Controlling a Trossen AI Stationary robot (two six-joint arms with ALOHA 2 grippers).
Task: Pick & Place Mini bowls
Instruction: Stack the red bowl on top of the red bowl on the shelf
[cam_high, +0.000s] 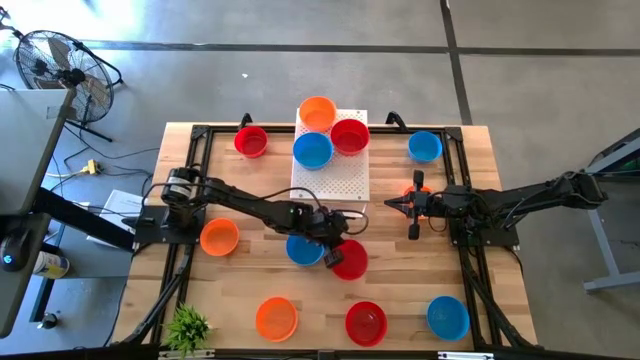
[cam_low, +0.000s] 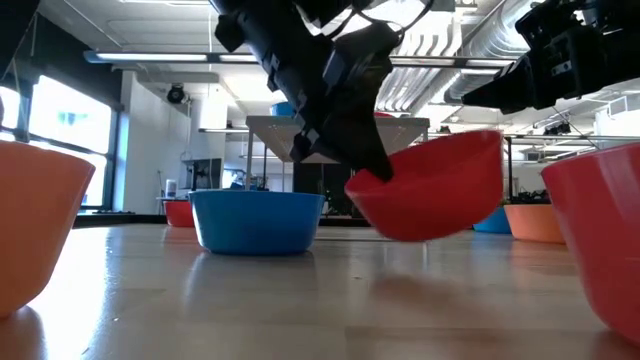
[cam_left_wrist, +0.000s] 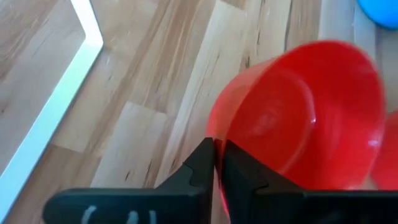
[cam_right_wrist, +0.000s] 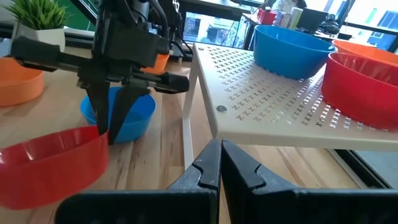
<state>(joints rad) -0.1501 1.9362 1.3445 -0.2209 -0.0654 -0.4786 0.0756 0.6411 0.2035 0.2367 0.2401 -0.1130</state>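
Observation:
My left gripper (cam_high: 337, 251) is shut on a red mini bowl (cam_high: 350, 259) near the table's middle, beside a blue mini bowl (cam_high: 303, 247) that rests on its base. Three mini bowls, orange (cam_high: 317, 112), red (cam_high: 350, 135) and blue (cam_high: 312, 150), stand on the white perforated board (cam_high: 333, 180). My right gripper (cam_high: 392, 203) is shut and empty, just right of the board. Other mini bowls stand about the table: red (cam_high: 251, 141), blue (cam_high: 424, 147), orange (cam_high: 219, 237), orange (cam_high: 276, 318), red (cam_high: 366, 322), blue (cam_high: 447, 317). My left gripper pinches the red bowl's rim (cam_left_wrist: 215, 163) between its two fingers, one finger inside the bowl and one outside. The fingers (cam_right_wrist: 106, 118) come from above, pointing down. The bowl (cam_low: 430, 185) hangs tilted, lifted clear of the table.
A black metal frame (cam_high: 200, 135) runs around the tabletop. A small green plant (cam_high: 187, 326) stands at the near left corner. A blue bowl and the held red bowl are between the board and the near row of bowls.

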